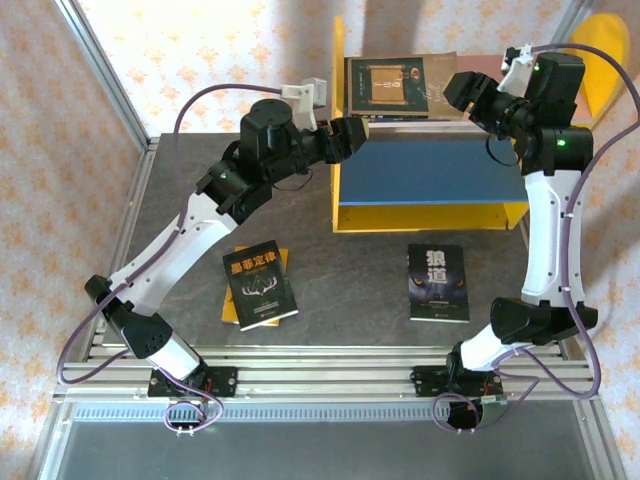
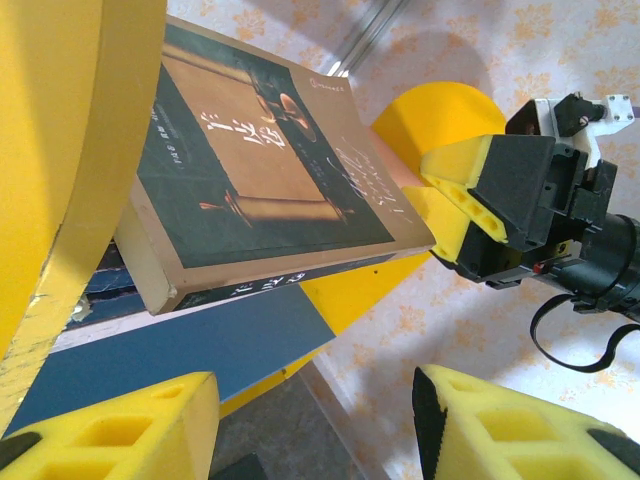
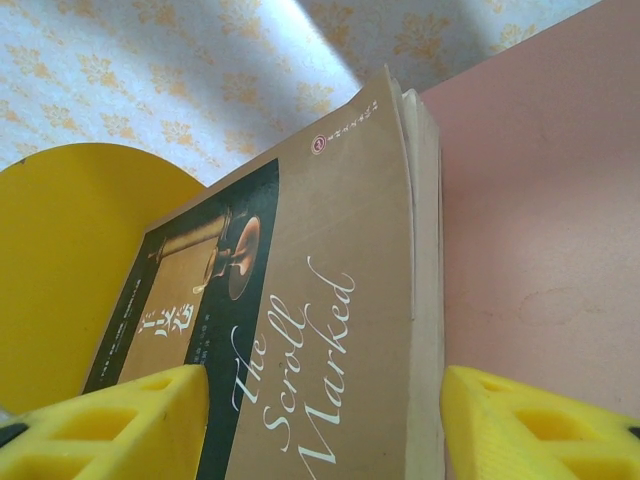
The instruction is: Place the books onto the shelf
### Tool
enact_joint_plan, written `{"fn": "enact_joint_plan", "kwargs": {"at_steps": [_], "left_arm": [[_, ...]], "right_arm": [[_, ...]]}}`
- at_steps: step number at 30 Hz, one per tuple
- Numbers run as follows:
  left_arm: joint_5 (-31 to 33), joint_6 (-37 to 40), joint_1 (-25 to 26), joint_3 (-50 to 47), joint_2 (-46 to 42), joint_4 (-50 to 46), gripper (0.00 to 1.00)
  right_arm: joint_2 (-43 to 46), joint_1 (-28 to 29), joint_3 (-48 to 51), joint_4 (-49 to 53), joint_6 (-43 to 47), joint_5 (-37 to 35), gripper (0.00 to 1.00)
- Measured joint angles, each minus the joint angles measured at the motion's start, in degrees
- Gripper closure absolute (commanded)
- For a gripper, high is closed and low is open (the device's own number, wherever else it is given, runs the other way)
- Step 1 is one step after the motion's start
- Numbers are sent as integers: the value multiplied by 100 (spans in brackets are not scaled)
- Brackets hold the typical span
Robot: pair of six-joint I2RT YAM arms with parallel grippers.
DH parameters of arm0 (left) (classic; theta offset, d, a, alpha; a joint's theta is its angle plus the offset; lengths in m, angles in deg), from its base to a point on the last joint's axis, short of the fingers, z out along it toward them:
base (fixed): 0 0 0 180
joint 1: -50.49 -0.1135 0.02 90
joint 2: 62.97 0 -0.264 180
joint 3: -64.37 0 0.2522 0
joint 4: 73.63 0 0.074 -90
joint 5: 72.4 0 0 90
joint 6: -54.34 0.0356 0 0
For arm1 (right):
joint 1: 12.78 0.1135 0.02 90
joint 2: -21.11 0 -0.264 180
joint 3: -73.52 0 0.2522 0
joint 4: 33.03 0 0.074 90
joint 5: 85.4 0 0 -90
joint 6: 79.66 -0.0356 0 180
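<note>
The brown book with a framed picture [image 1: 400, 85] [image 2: 270, 160] [image 3: 330, 300] rests tilted in the shelf [image 1: 425, 170], against its pink board [image 3: 540, 250] and above the blue board [image 2: 180, 350]. A dark strip with white characters [image 2: 260, 288] shows under it. My right gripper [image 1: 465, 95] [image 3: 325, 430] is open at the book's right corner, its fingers [image 2: 470, 190] on either side of it. My left gripper [image 1: 345, 135] [image 2: 315, 430] hangs open by the left yellow side panel [image 2: 70, 150]. The black book with a yellow title [image 1: 260, 285] lies on the yellow one [image 1: 230, 305]; the wolf book [image 1: 437, 283] lies to the right.
The shelf's right yellow panel [image 1: 600, 60] stands behind my right arm. A metal frame post [image 1: 100, 60] rises at the left of the dark table [image 1: 350, 280]. The table's rail edge [image 1: 320, 365] runs in front of the two books.
</note>
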Motion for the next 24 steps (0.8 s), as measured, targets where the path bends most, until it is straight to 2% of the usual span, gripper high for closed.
{"fn": "enact_joint_plan", "kwargs": {"at_steps": [24], "left_arm": [[0,24,0,612,363,-201,47]], "right_arm": [[-389,0,-439,-105,-155,269,38]]}}
